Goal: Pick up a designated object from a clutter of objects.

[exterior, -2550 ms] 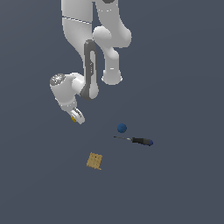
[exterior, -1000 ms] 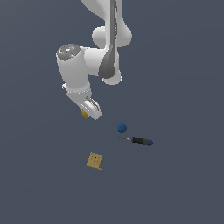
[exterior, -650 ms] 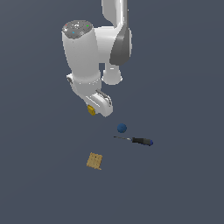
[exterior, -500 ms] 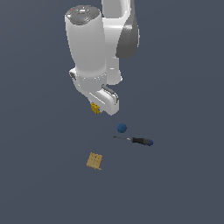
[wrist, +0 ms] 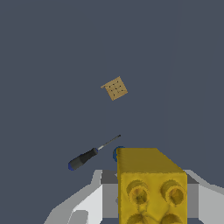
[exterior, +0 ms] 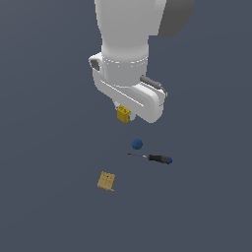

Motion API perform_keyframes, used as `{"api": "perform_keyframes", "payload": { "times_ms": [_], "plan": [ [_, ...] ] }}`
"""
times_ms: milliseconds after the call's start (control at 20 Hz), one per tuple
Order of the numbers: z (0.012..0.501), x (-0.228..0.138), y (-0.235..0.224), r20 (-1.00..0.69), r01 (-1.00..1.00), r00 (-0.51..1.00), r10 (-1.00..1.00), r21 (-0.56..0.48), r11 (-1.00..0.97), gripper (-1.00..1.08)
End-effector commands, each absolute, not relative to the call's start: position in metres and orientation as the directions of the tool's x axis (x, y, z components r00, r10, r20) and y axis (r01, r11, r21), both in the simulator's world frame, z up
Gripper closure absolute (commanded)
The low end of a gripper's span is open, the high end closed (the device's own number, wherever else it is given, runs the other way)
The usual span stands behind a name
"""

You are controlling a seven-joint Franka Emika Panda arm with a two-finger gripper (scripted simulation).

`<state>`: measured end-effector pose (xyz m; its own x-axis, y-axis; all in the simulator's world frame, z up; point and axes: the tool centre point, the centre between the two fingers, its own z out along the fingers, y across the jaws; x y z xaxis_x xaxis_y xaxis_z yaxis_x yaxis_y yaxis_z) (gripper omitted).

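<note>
Above the clutter, my end effector (exterior: 124,109) is closed on the yellow brick (exterior: 123,114), which hangs clear of the surface, studs facing the wrist camera (wrist: 151,192). From the brick in the exterior view, the blue ball (exterior: 137,144) sits near five o'clock, the screwdriver (exterior: 153,158) just beyond, the tan box (exterior: 106,181) near six o'clock.

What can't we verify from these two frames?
- Claw fingers: exterior view, the wrist housing covers all but their tips; wrist view, cut off by the frame edge.
- Yellow brick: wrist view, lower part cut off by the edge.
- Blue ball: wrist view, mostly behind the brick.
</note>
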<state>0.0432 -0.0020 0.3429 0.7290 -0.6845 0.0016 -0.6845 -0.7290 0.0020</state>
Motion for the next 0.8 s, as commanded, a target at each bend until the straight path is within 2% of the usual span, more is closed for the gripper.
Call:
{"api": "perform_keyframes", "payload": {
  "times_ms": [0, 750],
  "plan": [
    [0.359, 0.052, 0.01, 0.001, -0.685, 0.729, -0.685, 0.002, -0.729, 1.08],
    [0.423, 0.09, 0.057, 0.0, -0.684, 0.729, -0.684, 0.0, -0.729, 1.08]
  ]
}}
